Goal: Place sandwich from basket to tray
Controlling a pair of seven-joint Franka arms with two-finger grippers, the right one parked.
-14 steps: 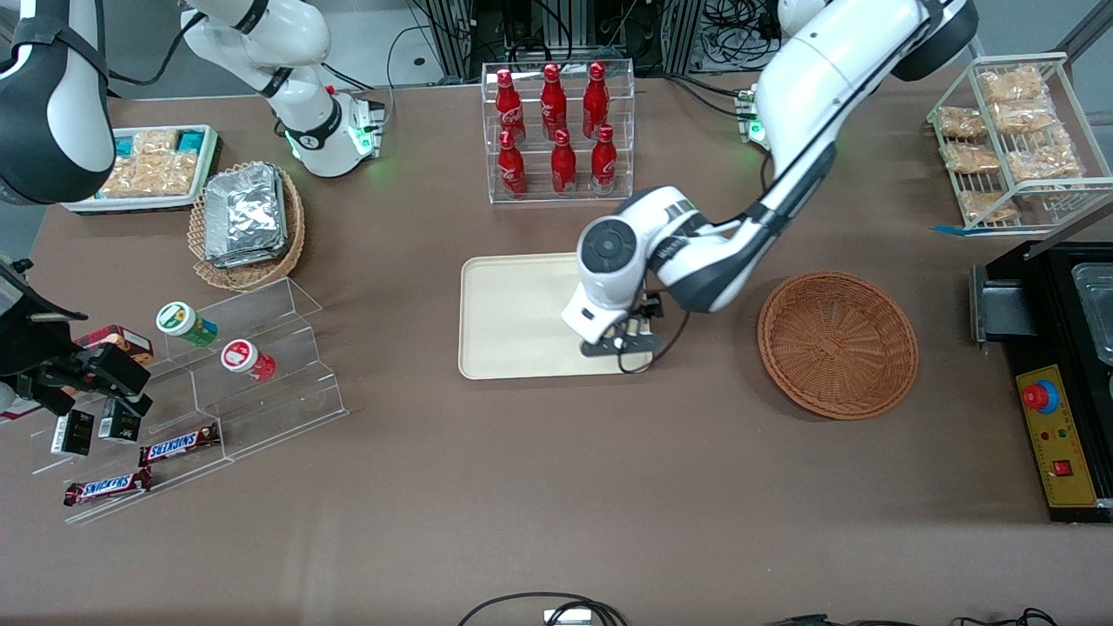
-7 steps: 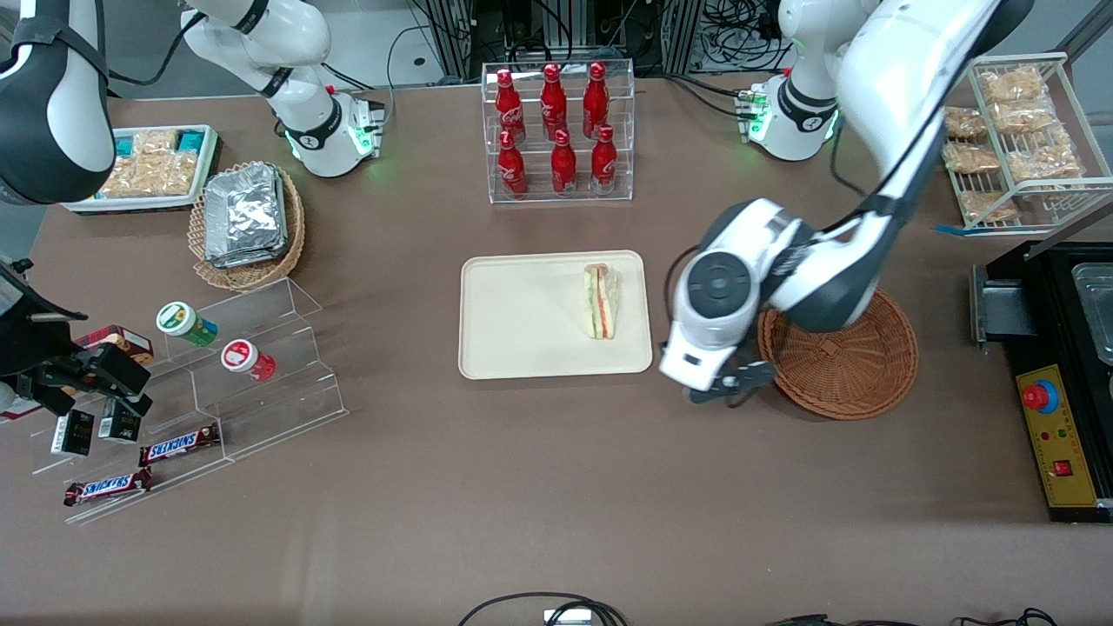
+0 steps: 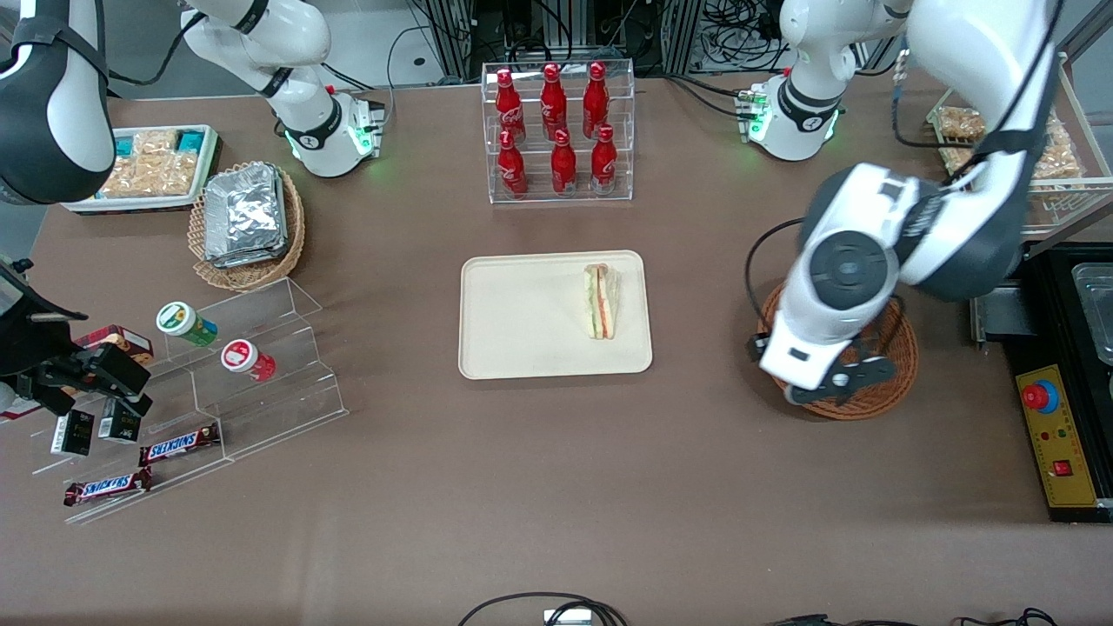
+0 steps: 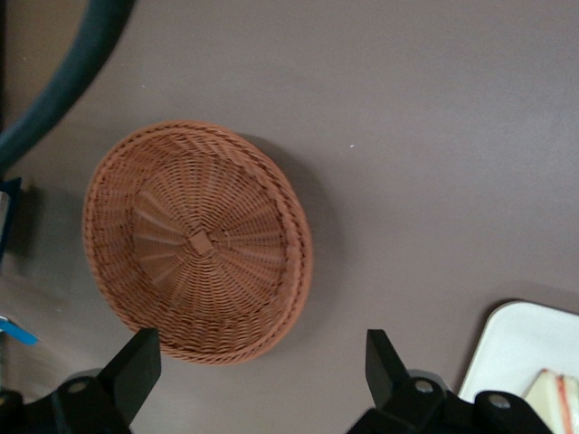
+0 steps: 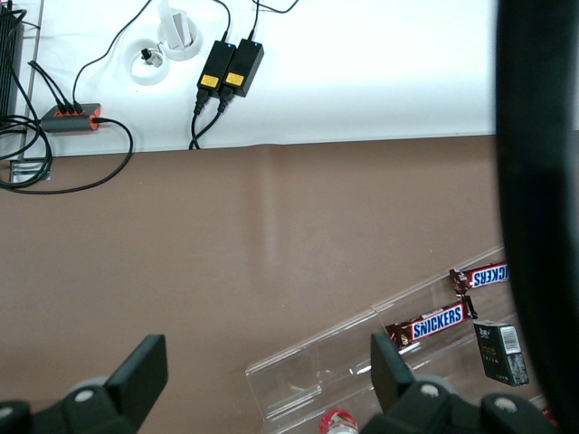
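The sandwich (image 3: 602, 302), a white wedge with green, red and orange layers, lies on the cream tray (image 3: 504, 339) near the tray edge closest to the basket. The reddish-brown wicker basket (image 3: 898, 369) holds nothing and is partly covered by my arm in the front view. My gripper (image 3: 842, 382) hangs open and empty above the basket's rim nearest the tray. The left wrist view shows the basket (image 4: 199, 240), my open gripper (image 4: 262, 348), a corner of the tray (image 4: 525, 339) and a bit of the sandwich (image 4: 556, 398).
A clear rack of red bottles (image 3: 556, 130) stands farther from the front camera than the tray. A wire rack of snack bags (image 3: 1009, 139) and a black machine with a red button (image 3: 1056, 417) are at the working arm's end. A foil-packet basket (image 3: 248, 222) and an acrylic stand (image 3: 252, 374) lie toward the parked arm's end.
My gripper was low over the tray, hiding the sandwich. It has let go, risen and swung away to above the basket. The sandwich stays on the tray.
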